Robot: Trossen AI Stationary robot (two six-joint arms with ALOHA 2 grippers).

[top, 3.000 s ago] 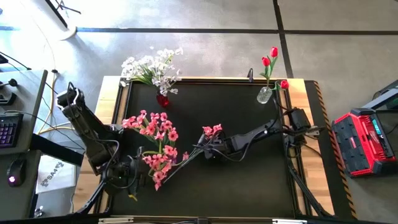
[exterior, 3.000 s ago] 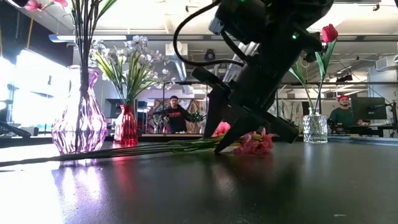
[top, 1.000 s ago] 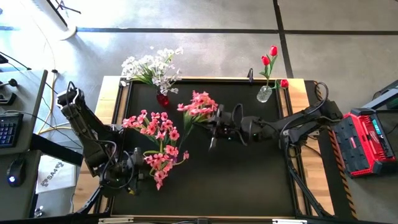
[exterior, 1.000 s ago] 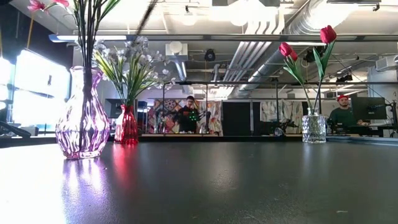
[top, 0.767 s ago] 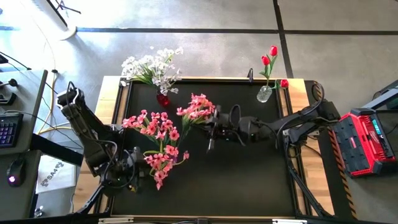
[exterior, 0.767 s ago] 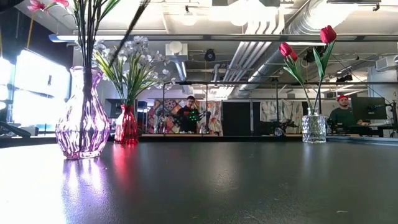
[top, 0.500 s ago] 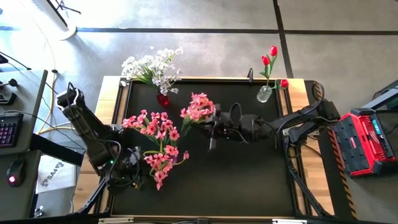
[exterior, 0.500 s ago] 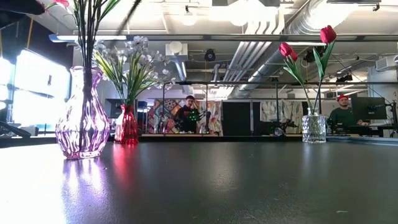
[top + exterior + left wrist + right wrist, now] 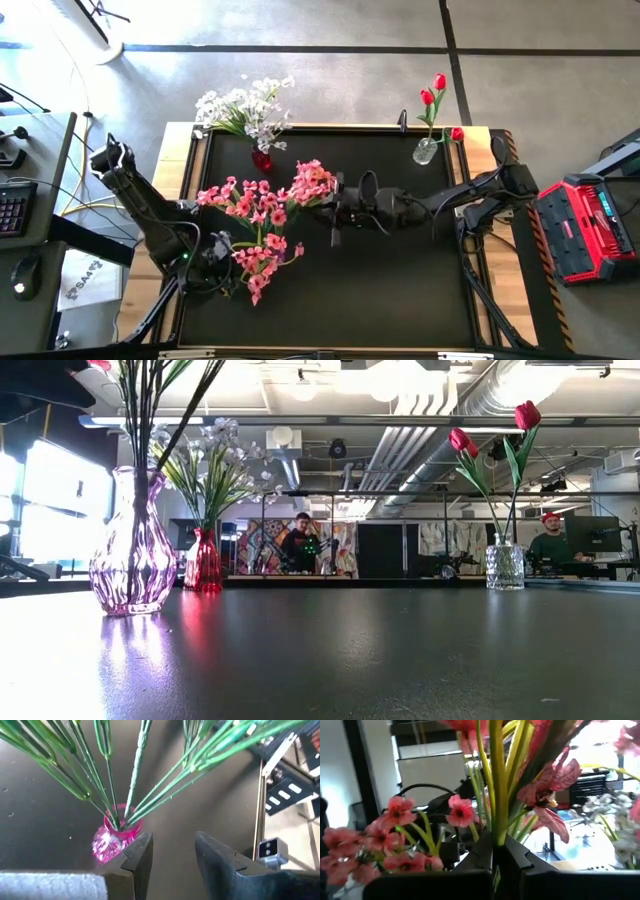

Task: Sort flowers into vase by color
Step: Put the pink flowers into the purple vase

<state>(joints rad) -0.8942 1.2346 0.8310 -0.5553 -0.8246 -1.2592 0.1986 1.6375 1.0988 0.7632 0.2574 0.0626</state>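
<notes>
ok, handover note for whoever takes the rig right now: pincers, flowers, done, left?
Right pincer: shut on a pink spray, held in the air mid-table, beside the pink vase's bouquet.
Left pincer: open, empty, poised near the pink vase.
Done: white flowers in the red vase, red tulips in the clear vase, several pink sprays already in the pink vase.
Left: get the held spray's stem into the pink vase and release. No other loose flowers visible on the table.
</notes>
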